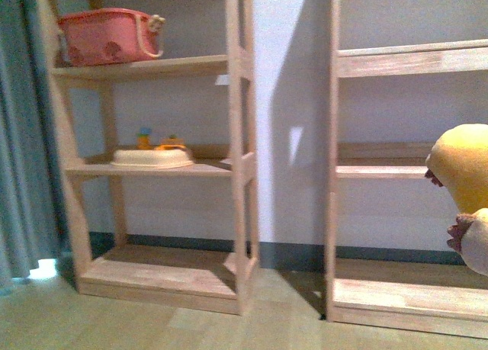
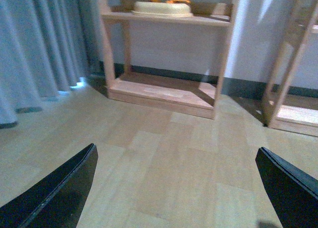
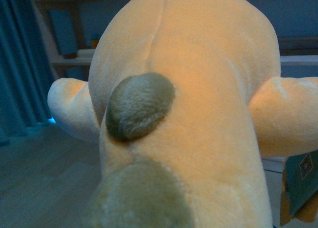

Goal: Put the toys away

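Note:
The orange-yellow plush animal [image 1: 462, 167] hangs in the air at the far right of the front view, in front of the right shelf unit [image 1: 396, 171]. A paler limb with a brownish paw [image 1: 471, 242] shows below its body. The plush [image 3: 198, 89] fills the right wrist view, with two grey-brown patches and pale limbs on both sides. My right gripper is shut on it, its fingers hidden behind the fabric. My left gripper [image 2: 175, 153] is open above the bare wooden floor [image 2: 164, 153], with both black fingers [image 2: 54, 193] far apart and nothing between them.
A left shelf unit [image 1: 236, 167] holds a pink basket [image 1: 110, 36] on an upper board and a cream dish [image 1: 152, 158] with small orange objects [image 1: 171, 142] lower down. A grey curtain [image 1: 23, 136] hangs at the left. A teal tag hangs beside the plush.

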